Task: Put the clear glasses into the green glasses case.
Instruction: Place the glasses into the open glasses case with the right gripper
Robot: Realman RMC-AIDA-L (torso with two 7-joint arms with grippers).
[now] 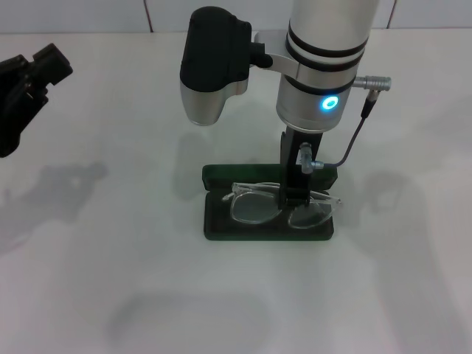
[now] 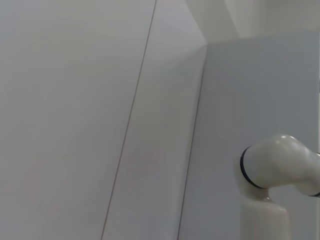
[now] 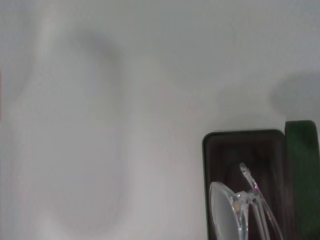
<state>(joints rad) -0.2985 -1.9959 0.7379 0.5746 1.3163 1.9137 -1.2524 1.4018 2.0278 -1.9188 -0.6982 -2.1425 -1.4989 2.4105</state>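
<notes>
The green glasses case (image 1: pixel 243 230) lies open on the white table in the head view, its lid (image 1: pixel 236 175) folded back on the far side. The clear glasses (image 1: pixel 254 206) sit across the dark tray with the temples folded. My right gripper (image 1: pixel 296 196) comes straight down onto the bridge between the lenses and looks shut on it. In the right wrist view one lens of the glasses (image 3: pixel 225 210) hangs over the case's dark lining (image 3: pixel 240 150), with the green lid (image 3: pixel 302 165) beside it. My left gripper (image 1: pixel 29 77) is parked at the far left, away from the case.
White table top (image 1: pixel 110 280) spreads around the case on all sides. The right arm's black wrist camera housing (image 1: pixel 215 63) hangs above the case's far side. The left wrist view holds only pale walls and a white arm joint (image 2: pixel 270 170).
</notes>
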